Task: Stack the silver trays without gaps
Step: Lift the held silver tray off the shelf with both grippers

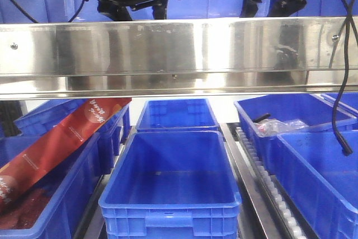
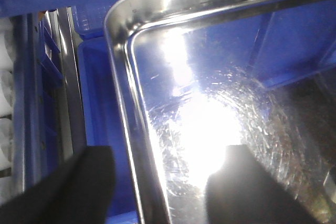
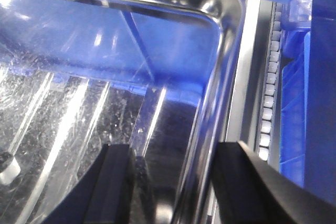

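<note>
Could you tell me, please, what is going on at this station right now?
Two robot arms are at a silver tray that lies above a blue crate. The left gripper is open, its fingers either side of the tray's left rim; the right gripper is open astride the right rim. Neither has closed on it yet. Whether more trays lie underneath cannot be told.

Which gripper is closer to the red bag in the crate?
Left. The left gripper hangs above the rail on the side of the red bag; the right gripper hangs farther across, above the opposite crates.
</note>
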`<action>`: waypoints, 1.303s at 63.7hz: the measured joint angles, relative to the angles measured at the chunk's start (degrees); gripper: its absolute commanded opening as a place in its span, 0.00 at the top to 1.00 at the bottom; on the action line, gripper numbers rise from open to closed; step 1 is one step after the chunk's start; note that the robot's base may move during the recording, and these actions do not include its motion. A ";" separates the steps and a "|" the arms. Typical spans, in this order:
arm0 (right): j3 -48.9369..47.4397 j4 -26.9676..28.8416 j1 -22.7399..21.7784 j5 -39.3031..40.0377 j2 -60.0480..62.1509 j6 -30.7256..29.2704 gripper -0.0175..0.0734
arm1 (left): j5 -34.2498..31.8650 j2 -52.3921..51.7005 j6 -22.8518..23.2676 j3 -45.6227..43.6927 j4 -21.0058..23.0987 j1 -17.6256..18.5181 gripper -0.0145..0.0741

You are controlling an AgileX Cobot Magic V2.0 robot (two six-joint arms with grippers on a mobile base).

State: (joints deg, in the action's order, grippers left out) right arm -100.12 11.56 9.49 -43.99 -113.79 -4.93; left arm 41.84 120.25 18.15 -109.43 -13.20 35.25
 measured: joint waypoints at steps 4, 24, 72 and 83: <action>0.00 -0.24 0.00 0.09 0.00 0.00 0.62 | 0.00 0.00 0.04 0.00 -0.38 0.00 0.83; 0.00 -1.20 -0.62 0.94 0.00 0.64 0.89 | 0.58 0.09 1.24 0.00 -1.74 -0.53 0.85; 0.00 0.26 -0.41 -1.81 5.10 0.89 0.89 | 5.38 -7.25 1.38 0.00 -3.59 -0.40 0.85; 0.00 0.68 -0.19 -5.77 7.32 1.21 0.89 | 9.19 -8.55 1.38 0.00 -2.97 -0.18 0.85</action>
State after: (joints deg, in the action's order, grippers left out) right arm -100.12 12.25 9.29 -49.76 -106.47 -3.73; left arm 51.04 111.70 19.52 -109.43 -16.18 35.07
